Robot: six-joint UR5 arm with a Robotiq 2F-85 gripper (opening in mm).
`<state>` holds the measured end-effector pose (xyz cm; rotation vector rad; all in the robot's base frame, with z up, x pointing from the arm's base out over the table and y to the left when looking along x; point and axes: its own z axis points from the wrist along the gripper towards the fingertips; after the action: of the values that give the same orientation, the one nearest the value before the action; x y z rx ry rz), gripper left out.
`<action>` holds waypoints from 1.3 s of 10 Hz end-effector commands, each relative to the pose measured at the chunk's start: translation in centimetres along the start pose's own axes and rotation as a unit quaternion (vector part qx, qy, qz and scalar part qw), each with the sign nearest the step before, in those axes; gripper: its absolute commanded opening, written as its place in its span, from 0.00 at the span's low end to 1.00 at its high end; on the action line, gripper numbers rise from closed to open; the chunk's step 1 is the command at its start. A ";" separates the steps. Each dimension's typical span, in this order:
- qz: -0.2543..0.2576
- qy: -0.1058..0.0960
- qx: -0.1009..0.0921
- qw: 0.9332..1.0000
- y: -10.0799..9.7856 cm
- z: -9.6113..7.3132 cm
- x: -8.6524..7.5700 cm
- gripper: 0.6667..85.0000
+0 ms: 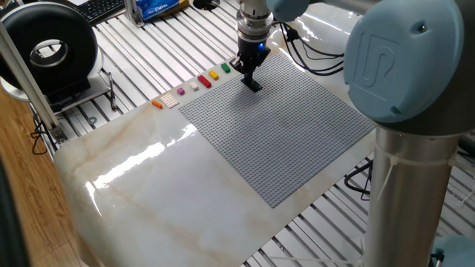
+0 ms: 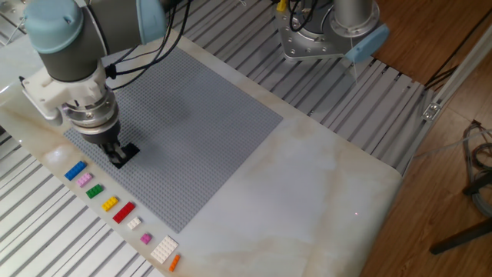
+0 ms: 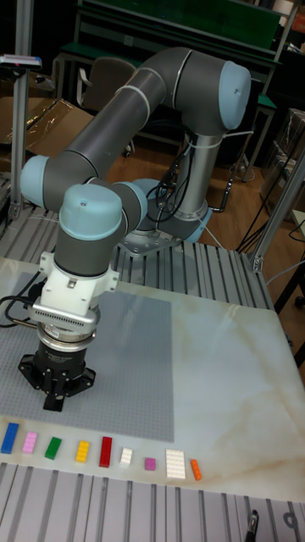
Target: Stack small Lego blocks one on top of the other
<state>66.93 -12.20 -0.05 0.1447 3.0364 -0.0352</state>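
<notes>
My gripper (image 1: 253, 82) (image 2: 119, 156) (image 3: 52, 400) reaches down to the near-left corner of the grey baseplate (image 1: 297, 133) (image 2: 200, 123) and leans slightly. Its dark fingers look shut and press on top of the black Lego block (image 1: 255, 87) (image 2: 129, 151), which sits on the plate's studs. The blue block (image 2: 74, 171) (image 3: 9, 437) and the pink-purple block (image 2: 84, 179) (image 3: 30, 441) lie side by side on the marble just off the plate, a short way from the gripper. In one fixed view the gripper hides these two.
A row of other bricks continues along the plate's edge: green (image 2: 94, 191), yellow (image 2: 110, 203), red (image 2: 124, 212), small white and pink ones, a white plate (image 2: 164, 249), orange (image 2: 174, 262). The arm's base (image 2: 330, 31) stands behind the table. A black ring-shaped device (image 1: 48, 48) stands off the table.
</notes>
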 end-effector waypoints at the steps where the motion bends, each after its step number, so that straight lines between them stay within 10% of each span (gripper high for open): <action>1: 0.004 0.002 -0.003 1.000 0.2 -0.4 -0.1 0.00; 6: -0.005 0.034 -0.002 0.999 -1.2 -4.3 1.3 0.00; 13: -0.011 -0.005 0.012 1.000 -4.0 -3.7 -5.1 0.16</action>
<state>69.32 -15.35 3.95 0.1169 3.0500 -0.0715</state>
